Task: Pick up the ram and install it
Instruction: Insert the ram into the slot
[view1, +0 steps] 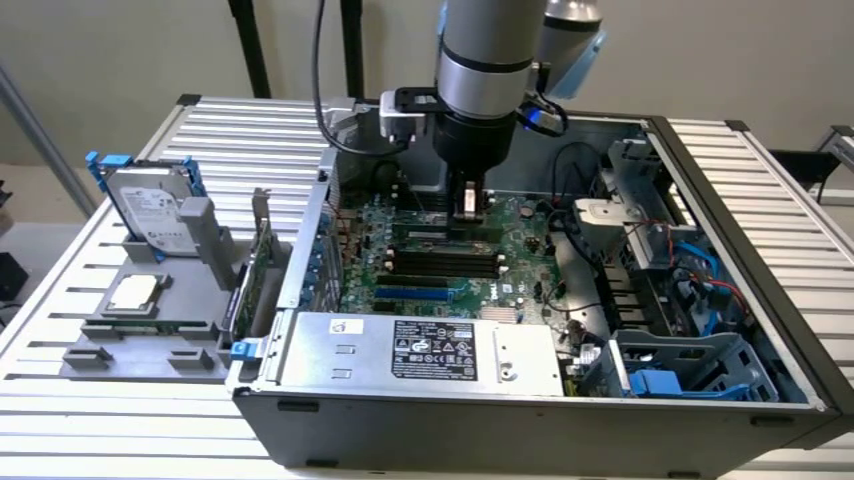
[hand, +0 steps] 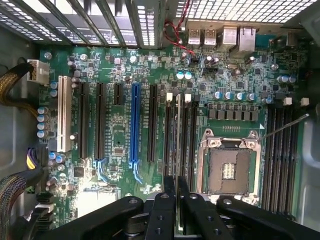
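Ram (hand: 178, 135): thin green stick, held edge-on in the gripper (hand: 176, 200), whose fingers are pinched against its two faces, directly over the black memory slots (hand: 186, 137) beside the CPU socket (hand: 229, 167) on the motherboard (view1: 441, 255). Handling judgement: keep the stick parallel to its slot and upright, press evenly along its length.
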